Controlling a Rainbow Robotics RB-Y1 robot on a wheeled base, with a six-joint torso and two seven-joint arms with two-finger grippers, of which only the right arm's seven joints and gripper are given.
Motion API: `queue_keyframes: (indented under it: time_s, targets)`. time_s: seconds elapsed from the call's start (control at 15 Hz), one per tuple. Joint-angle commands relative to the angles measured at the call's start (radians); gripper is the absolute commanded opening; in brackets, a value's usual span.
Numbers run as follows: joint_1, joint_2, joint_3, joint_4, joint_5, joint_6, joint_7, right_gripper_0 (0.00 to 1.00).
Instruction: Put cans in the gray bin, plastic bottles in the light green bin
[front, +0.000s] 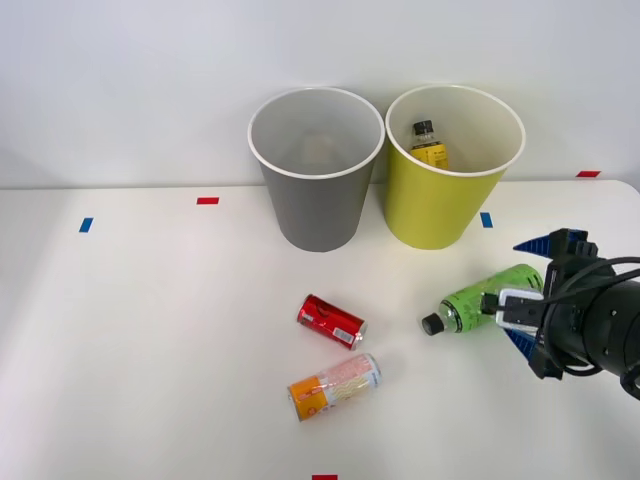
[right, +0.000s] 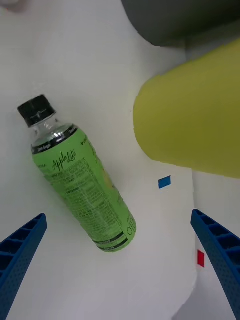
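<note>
The green-labelled plastic bottle (front: 485, 298) (right: 82, 190) lies on its side on the white table, black cap pointing away from my right gripper (front: 520, 295) (right: 119, 215). The gripper is open, its blue fingers (right: 20, 250) still well above the bottle without touching it. A red can (front: 331, 321) and an orange and pale can (front: 335, 386) lie on their sides near the table's middle. At the back stand the gray bin (front: 315, 210) (right: 175, 20) and, to its right, the light green bin (front: 435, 210) (right: 200, 125). A small yellow-labelled bottle (front: 429, 145) stands inside the light green one.
Small tape marks dot the table: blue (front: 86, 225) and red (front: 207, 200) at the back left, blue (front: 486, 219) (right: 164, 182) by the light green bin, red (front: 588, 173) at the far right. The table's right edge (front: 632, 190) runs close to my arm.
</note>
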Motion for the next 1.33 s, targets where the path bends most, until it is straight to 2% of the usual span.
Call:
queue_keyframes:
  time_s: [0.07, 0.27, 0.47, 0.6, 0.93, 1.33]
  targets:
    - [-0.043, -0.002, 0.002, 0.0, -0.022, 0.103, 0.171, 1.0]
    - [-0.089, -0.002, 0.002, 0.007, -0.065, 0.223, 0.318, 1.0]
    - [-0.146, 0.021, 0.022, 0.091, -0.134, 0.235, 0.339, 1.0]
    - [-0.185, 0.052, 0.048, 0.157, -0.134, 0.235, 0.339, 1.0]
    - [-0.245, 0.058, 0.16, 0.188, -0.054, 0.235, 0.339, 1.0]
    - [-0.254, 0.094, 0.225, 0.188, 0.038, 0.237, 0.339, 1.0]
